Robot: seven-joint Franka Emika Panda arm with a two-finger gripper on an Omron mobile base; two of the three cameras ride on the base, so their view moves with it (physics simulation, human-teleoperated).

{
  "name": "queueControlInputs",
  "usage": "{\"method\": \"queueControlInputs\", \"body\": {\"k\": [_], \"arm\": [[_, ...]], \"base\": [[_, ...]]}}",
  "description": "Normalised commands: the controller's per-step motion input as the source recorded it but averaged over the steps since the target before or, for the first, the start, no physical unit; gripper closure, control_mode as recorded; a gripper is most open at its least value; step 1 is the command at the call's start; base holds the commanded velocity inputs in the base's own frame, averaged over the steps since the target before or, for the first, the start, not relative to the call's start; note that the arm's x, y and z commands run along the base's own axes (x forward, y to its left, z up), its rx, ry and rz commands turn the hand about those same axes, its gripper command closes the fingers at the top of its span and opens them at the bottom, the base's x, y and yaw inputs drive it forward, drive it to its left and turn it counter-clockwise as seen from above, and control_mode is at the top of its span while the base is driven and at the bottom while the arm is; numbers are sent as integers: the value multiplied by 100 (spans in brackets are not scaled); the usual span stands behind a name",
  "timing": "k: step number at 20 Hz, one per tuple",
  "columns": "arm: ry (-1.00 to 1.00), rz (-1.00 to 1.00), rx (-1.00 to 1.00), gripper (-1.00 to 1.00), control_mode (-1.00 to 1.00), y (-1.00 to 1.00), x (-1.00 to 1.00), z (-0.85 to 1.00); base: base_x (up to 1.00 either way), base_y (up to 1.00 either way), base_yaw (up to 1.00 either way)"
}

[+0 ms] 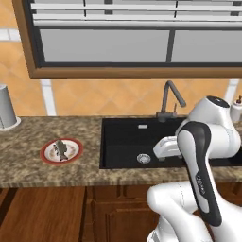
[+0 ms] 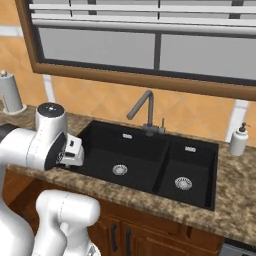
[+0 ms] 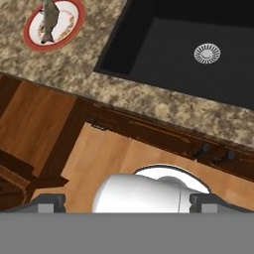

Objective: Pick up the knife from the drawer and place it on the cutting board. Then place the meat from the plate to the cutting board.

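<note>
With the end effector (image 3: 127, 202) spread wide and empty, held in front of the tabletop (image 1: 28, 165) to the right of the open drawer (image 3: 30, 124), the knife is not visible, so reaching in blind risks striking wood, while the meat (image 1: 60, 148) sits on the plate (image 1: 47, 156) far left.

Meat (image 1: 60, 148) lies on the plate (image 1: 48, 156) — left of the sink (image 1: 123, 142).

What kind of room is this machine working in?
A kitchen, rendered rather than real: a black double sink with a faucet set in a speckled stone counter, and a red-rimmed plate holding meat.
</note>
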Motion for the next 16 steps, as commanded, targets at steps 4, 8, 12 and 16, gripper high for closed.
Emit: {"method": "queueControlInputs", "body": {"k": [4,8,12,16], "arm": [[0,0,0,-100,100,0,0,0],[0,10,-1,-100,-100,37,11,1],[0,26,-1,-100,-100,87,37,22],[0,24,-1,-100,-100,100,53,24]], "base": [[12,35,4],[9,23,4],[0,0,0],[0,0,0]]}}
